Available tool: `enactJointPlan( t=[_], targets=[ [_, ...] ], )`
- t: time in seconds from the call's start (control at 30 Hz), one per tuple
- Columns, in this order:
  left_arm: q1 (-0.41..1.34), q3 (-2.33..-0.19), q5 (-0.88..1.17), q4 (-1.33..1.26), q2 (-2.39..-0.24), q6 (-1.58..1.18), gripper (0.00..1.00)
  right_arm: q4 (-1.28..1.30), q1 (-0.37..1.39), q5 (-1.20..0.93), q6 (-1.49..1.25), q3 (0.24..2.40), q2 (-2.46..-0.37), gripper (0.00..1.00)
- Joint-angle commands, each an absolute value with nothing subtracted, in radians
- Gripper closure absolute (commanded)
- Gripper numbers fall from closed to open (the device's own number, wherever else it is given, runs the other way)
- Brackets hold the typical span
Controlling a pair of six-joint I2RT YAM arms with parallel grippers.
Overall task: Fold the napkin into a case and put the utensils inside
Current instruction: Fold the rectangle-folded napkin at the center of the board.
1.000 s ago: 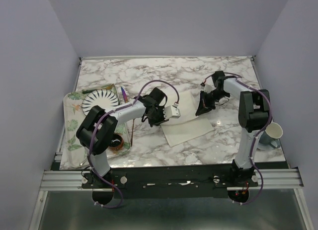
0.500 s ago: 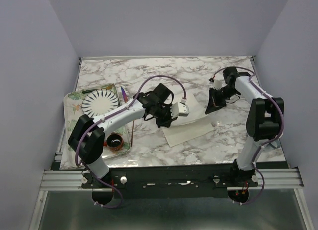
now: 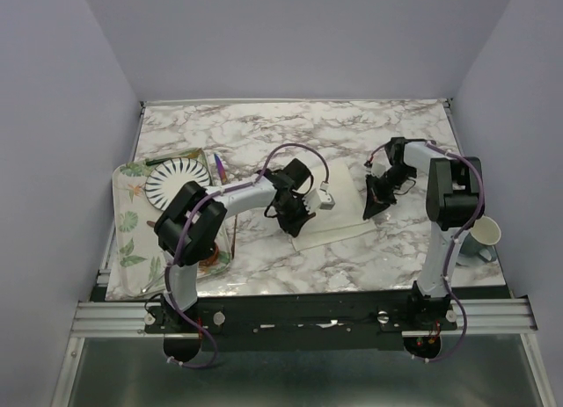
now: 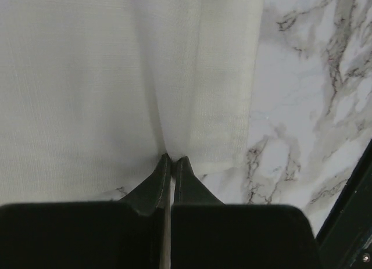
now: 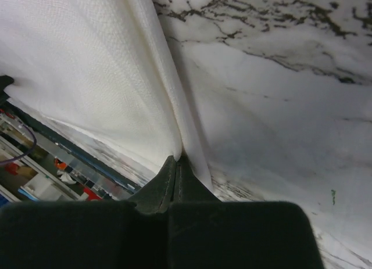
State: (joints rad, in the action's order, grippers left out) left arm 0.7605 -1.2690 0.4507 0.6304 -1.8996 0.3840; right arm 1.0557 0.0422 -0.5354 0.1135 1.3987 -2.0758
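- From above, we see the napkin (image 3: 339, 215) lying on the marble table (image 3: 264, 130) between the two arms; the left gripper (image 3: 295, 221) sits at the cloth's left near corner and the right gripper (image 3: 373, 205) at its right edge; from this height we cannot tell how either pair of jaws stands.
- Only this view takes in the surroundings: a leaf-patterned tray (image 3: 130, 227) at the table's left carries a striped plate (image 3: 179, 183); a purple-blue utensil (image 3: 217, 166) lies just beside the plate's right rim, well apart from the cloth; a mug (image 3: 482, 238) stands near the right arm.
- At the left wrist, we find what the overhead hides: the left gripper (image 4: 169, 160) has its black tips pressed together on the napkin (image 4: 116, 77) near a corner; a crease runs up the cloth from the pinch; bare table (image 4: 302, 106) shows to the right.
- At the right wrist, the right gripper (image 5: 176, 160) is likewise clamped on the napkin (image 5: 87, 65); here a fold of the cloth rises off the table (image 5: 279, 106) and casts a shadow beside it.
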Motion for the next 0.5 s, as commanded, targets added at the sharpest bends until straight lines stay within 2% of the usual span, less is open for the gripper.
enactJointPlan(
  t=[0.0,0.13,0.47],
  targets=[
    [0.674,-1.319,0.341,0.672,-1.97,0.439,1.0,1.0,0.063,-0.531,0.081,1.434,-2.103,0.99],
    [0.627,-1.365,0.331,0.715,-1.991,0.489,1.0,1.02,0.109,-0.569,0.06,1.474,-2.112,0.99],
    [0.63,-1.374,0.39,0.722,-1.869,0.534,1.0,1.06,0.112,-0.578,0.043,1.446,-1.987,0.99]
  ],
)
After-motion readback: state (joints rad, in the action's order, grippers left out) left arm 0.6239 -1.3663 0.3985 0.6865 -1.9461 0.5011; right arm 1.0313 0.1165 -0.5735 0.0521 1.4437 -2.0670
